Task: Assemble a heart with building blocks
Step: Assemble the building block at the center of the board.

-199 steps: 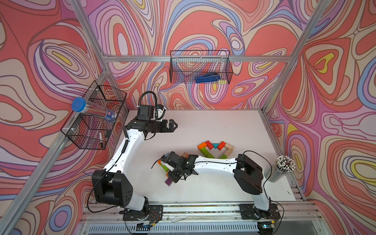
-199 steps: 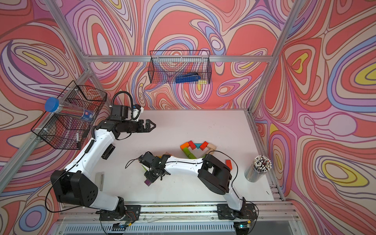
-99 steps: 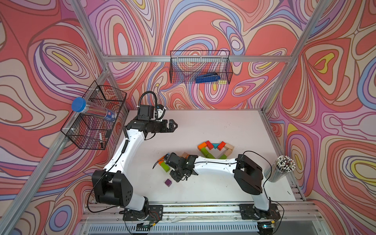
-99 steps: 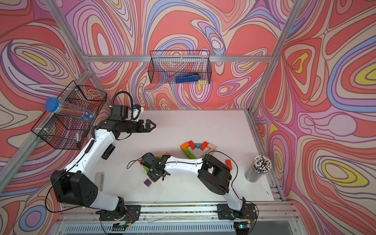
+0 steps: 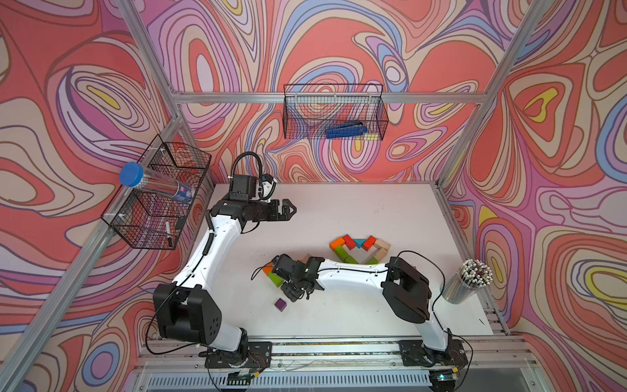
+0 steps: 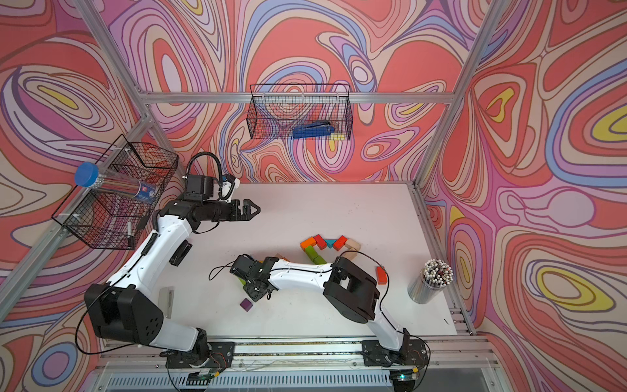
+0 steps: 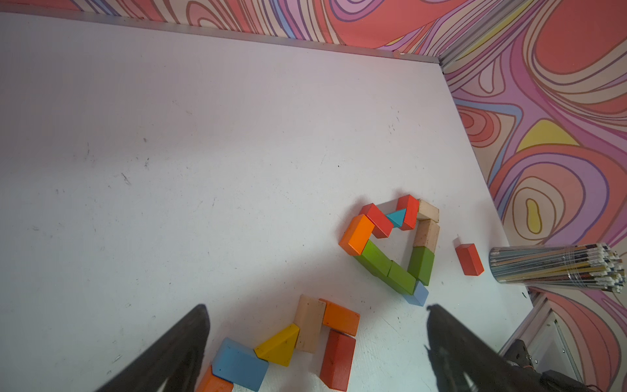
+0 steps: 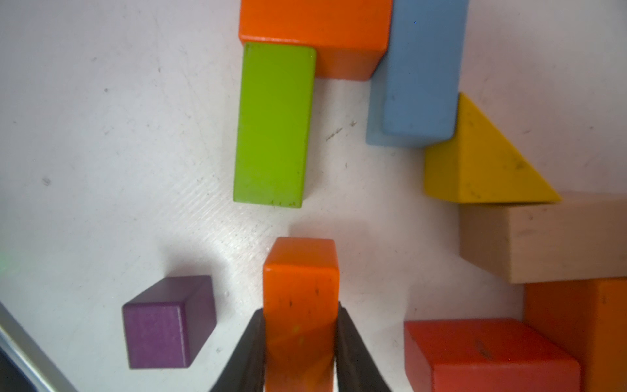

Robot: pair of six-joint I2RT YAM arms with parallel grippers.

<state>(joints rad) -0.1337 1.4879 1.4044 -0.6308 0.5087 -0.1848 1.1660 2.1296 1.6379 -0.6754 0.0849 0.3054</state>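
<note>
Right pincer [image 8: 300, 310] is clamped on an orange block [image 8: 300, 268], jaws on its two long side faces. I can't tell from the wrist view whether it's clear of the counter [image 5: 339, 210].

- **Crowding:** a purple cube [image 8: 169, 322] sits just beside it, not touching. A lime-green brick [image 8: 274, 125] lies dead ahead across a small gap. On the other side, a blue brick [image 8: 420, 78], yellow triangle [image 8: 475, 163], plain-wood brick [image 8: 549, 237] and red brick [image 8: 485, 353] are packed together.
- **Left pincer** [image 5: 290, 213]: wide open, empty, near the back of the counter, well apart from the blocks.
- **Heart** [image 7: 375, 258]: a ring of bricks on the right half, with a teal triangle in the notch. A lone red brick [image 7: 470, 259] lies between it and the pencil cup [image 7: 549, 268].
- **Surfaces:** the blocks are matte painted wood, square-edged and scuffed. The counter is white and scratched.
</note>
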